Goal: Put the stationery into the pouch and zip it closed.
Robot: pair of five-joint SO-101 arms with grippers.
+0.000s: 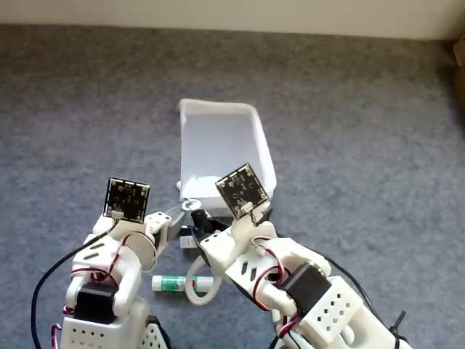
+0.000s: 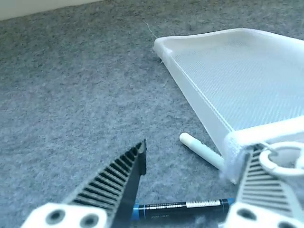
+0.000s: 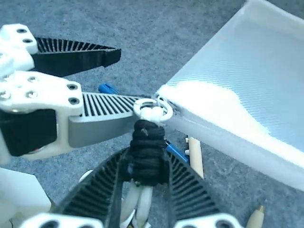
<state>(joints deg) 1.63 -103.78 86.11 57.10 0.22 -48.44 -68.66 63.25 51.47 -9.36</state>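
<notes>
Your right gripper [image 3: 147, 166] is clamped on the black cord pull [image 3: 148, 137] of the zip, so my guess is you're working the slider, not loading yet. The left gripper [image 3: 133, 76] is spread wide, one jaw pressed against the zip-end corner of the white mesh pouch [image 1: 218, 138], probably to brace it. The blue pen [image 2: 180, 206], white pen [image 2: 202, 149] and glue stick [image 1: 174, 283] lie outside on the grey carpet [image 1: 73, 109], near that corner. A pale wall [image 1: 218, 11] runs along the far edge.

High view down over the carpet [image 1: 73, 109], both wrist views close and low at the same pouch [image 2: 247, 76] corner
</notes>
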